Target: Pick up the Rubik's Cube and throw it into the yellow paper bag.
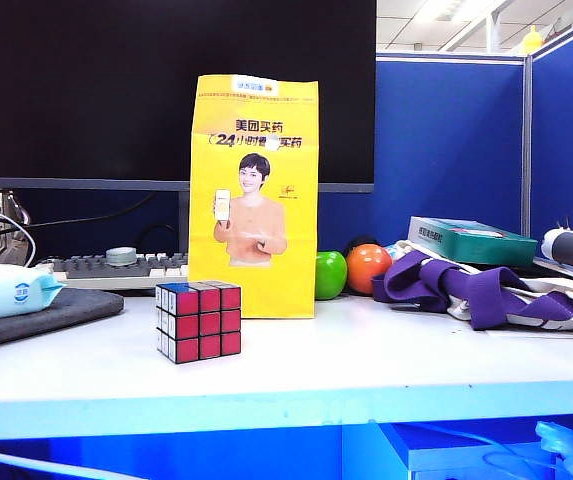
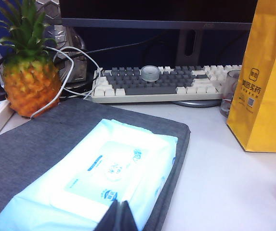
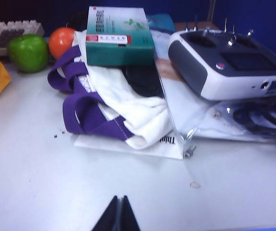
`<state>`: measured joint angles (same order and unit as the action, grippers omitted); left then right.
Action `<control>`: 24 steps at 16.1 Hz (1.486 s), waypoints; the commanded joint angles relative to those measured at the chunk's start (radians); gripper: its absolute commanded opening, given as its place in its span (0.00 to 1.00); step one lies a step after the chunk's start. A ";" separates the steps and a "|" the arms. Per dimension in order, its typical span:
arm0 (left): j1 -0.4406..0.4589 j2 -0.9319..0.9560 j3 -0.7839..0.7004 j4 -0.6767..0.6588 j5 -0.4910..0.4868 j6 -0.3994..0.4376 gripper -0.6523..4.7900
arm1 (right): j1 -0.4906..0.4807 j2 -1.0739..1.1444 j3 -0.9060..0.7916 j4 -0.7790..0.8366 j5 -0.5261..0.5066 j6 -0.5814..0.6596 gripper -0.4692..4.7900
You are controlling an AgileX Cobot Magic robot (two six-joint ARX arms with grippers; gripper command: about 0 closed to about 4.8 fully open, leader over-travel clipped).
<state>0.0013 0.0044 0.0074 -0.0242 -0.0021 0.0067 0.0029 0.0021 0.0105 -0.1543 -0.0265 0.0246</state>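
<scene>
Left pincer [image 2: 117, 214] and right pincer [image 3: 118, 211] both closed, empty.

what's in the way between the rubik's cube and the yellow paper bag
Nothing visible. The Rubik's Cube sits on bare table just in front of the yellow paper bag. Both shut grippers, left and right, are off to the sides.

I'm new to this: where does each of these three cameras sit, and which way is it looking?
Exterior view: low at the table's front edge, facing the Rubik's Cube and yellow paper bag; no arm shows.
Left wrist view: above the wipes pack, facing the keyboard; shut left claw shows.
Right wrist view: facing the purple-handled bag; shut right claw shows.
Shared: all views show the yellow bag.
</scene>
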 commanded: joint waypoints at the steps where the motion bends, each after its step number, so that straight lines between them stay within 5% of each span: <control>1: -0.002 0.000 0.001 0.008 0.002 -0.004 0.11 | 0.000 -0.001 -0.008 0.018 -0.002 0.002 0.09; 7: -0.004 0.000 0.002 0.050 0.036 -0.064 0.11 | 0.000 -0.001 -0.008 0.032 -0.023 0.009 0.09; 9: -0.004 0.000 0.014 0.258 0.211 -0.202 0.12 | 0.000 -0.001 -0.009 0.206 -0.169 0.115 0.09; 12: -0.003 0.020 0.142 0.191 0.238 -0.222 0.18 | 0.001 -0.001 -0.006 0.496 -0.281 0.270 0.15; 16: -0.003 0.281 0.347 0.148 0.319 -0.171 0.24 | 0.000 0.000 0.099 0.500 -0.293 0.343 0.32; 18: -0.003 0.478 0.469 0.095 0.385 -0.103 0.38 | 0.000 0.009 0.152 0.472 -0.286 0.341 0.32; 19: -0.003 0.620 0.569 0.032 0.425 -0.004 0.56 | 0.000 0.045 0.190 0.464 -0.287 0.342 0.32; 20: -0.003 0.731 0.668 -0.043 0.458 0.051 0.60 | 0.000 0.089 0.219 0.441 -0.291 0.342 0.32; 24: -0.017 0.977 0.893 -0.171 0.616 0.124 0.64 | 0.000 0.322 0.328 0.338 -0.417 0.351 0.43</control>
<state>-0.0036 0.9524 0.8646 -0.1543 0.5919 0.0868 0.0029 0.2928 0.3206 0.1825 -0.3965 0.3664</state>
